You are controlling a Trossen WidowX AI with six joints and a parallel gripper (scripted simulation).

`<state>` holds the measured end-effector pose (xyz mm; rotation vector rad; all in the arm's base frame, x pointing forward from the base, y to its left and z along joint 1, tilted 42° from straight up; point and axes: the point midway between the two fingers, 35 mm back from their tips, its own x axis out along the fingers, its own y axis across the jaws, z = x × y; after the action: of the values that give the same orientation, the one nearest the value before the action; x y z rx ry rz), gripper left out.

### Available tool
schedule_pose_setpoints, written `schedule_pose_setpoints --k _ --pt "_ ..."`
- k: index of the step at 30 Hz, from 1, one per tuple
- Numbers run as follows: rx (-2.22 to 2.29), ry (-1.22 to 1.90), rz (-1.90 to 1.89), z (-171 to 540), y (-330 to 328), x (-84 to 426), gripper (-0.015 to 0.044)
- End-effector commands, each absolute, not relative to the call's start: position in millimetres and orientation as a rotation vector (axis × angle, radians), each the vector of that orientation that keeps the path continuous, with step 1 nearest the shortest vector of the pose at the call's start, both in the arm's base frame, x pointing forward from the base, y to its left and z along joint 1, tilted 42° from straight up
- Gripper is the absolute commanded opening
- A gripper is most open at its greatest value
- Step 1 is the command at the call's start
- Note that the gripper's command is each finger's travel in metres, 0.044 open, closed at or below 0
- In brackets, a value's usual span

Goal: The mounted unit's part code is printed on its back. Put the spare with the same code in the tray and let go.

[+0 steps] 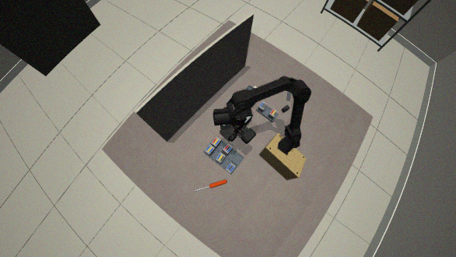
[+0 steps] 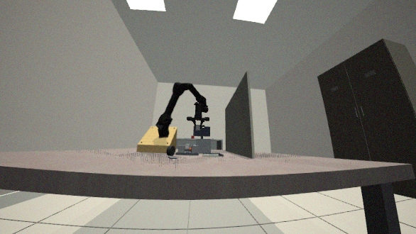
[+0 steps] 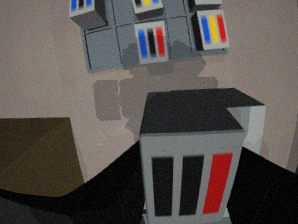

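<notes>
My gripper [image 1: 238, 135] [image 2: 198, 123] is shut on a grey spare [image 3: 190, 142] with a dark top and black, black and red stripes. It holds the spare in the air beside the spares' rack [image 1: 238, 159] [image 3: 101, 50]. Several striped spares stand there, including a blue-black-red one [image 3: 151, 42] and a blue-yellow-red one [image 3: 214, 30]. A dark blue block [image 2: 206, 131], perhaps the mounted unit, stands above a grey box [image 2: 203, 146]. No code is readable on that block. A flat grey piece, apparently the tray [image 1: 251, 88] [image 2: 216, 154], is mostly hidden by the arm in the top view.
A tall dark panel [image 1: 198, 78] [image 2: 238, 120] stands along one side. The arm's yellow base block [image 1: 285, 161] [image 2: 156, 143] is opposite. A small plate with two striped pieces [image 1: 262, 106] [image 1: 273, 113], a black knob-like object [image 1: 285, 108] [image 2: 171, 150] and an orange screwdriver [image 1: 218, 184] lie on the table.
</notes>
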<state>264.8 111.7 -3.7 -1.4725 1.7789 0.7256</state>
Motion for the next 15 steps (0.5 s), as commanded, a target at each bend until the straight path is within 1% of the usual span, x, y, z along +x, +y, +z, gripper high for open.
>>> schedule_pose_setpoints --k 1,15 --pt "-1.477 1.759 0.728 9.2 100.7 280.9 0.0" --pt "-1.507 1.749 0.733 65.5 26.3 328.1 0.0"
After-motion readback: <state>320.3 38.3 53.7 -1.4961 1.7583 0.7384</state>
